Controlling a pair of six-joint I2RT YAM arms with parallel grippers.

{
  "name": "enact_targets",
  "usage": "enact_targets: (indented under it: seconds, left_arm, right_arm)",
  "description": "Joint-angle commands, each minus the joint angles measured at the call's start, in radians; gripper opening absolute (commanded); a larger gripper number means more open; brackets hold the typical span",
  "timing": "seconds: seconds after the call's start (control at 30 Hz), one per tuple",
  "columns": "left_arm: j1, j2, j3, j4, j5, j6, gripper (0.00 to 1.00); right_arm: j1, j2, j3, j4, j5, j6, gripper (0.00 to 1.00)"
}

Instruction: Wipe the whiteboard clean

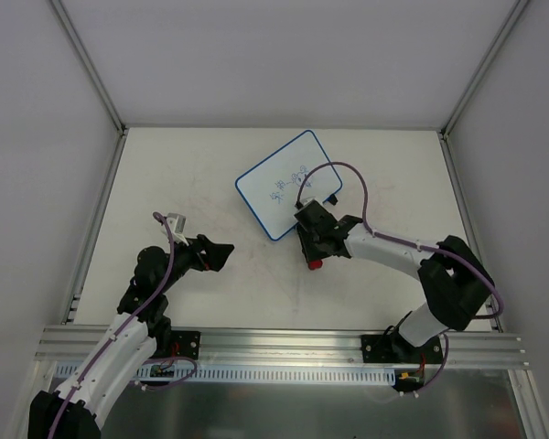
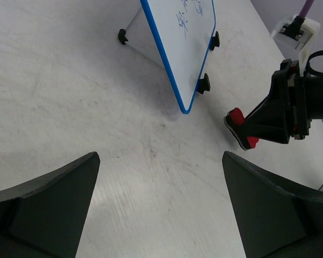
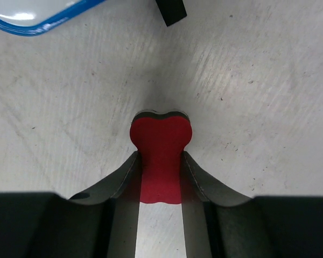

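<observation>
My right gripper [image 3: 160,161] pinches the red bone-shaped eraser [image 3: 160,141] at its narrow waist, jaws pressed against both sides of it, low over the table [image 1: 192,183] just near of the whiteboard [image 1: 288,185]. The board lies at the far middle of the table, turned at an angle and propped on small black feet, and the dark marker doodles on its face are unwiped. My left gripper [image 1: 218,253] hangs to the left and nearer, well apart from the board, its jaws spread wide and holding nothing. The risks from here, as I judge them, are two. The grip is on the slimmest part of the eraser, so a hard sideways rub could twist it in my jaws or pull it out. The board is light and stands on feet with nothing bracing it (my left arm is nowhere close enough), so a firm stroke may slide or tip it instead of cleaning it. My right arm's cable also arches above the board and could drag across it.
</observation>
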Motion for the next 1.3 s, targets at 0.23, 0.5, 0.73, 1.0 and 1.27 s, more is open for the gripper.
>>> enact_targets:
  seconds: [0.23, 0.5, 0.73, 1.0, 1.27]
  left_arm:
    - [-0.003, 0.223, 0.124, 0.199, 0.069, -0.106, 0.99]
    - [0.005, 0.368, 0.145, 0.433, 0.018, -0.133, 0.99]
    - [0.092, 0.711, 0.273, 0.627, 0.201, -0.250, 0.81]
    - [0.134, 0.923, 0.351, 0.806, 0.236, -0.334, 0.83]
    - [0.131, 1.101, 0.417, 1.001, 0.268, -0.419, 0.72]
  right_arm:
    - [-0.006, -0.188, 0.067, -0.004, 0.056, -0.117, 0.00]
    - [-0.006, -0.219, 0.147, 0.102, -0.062, -0.311, 0.00]
    - [-0.023, -0.179, 0.260, 0.111, -0.109, -0.421, 0.00]
    - [-0.046, -0.118, 0.359, 0.143, -0.160, -0.468, 0.00]
    - [-0.124, -0.052, 0.409, 0.162, -0.289, -0.461, 0.00]
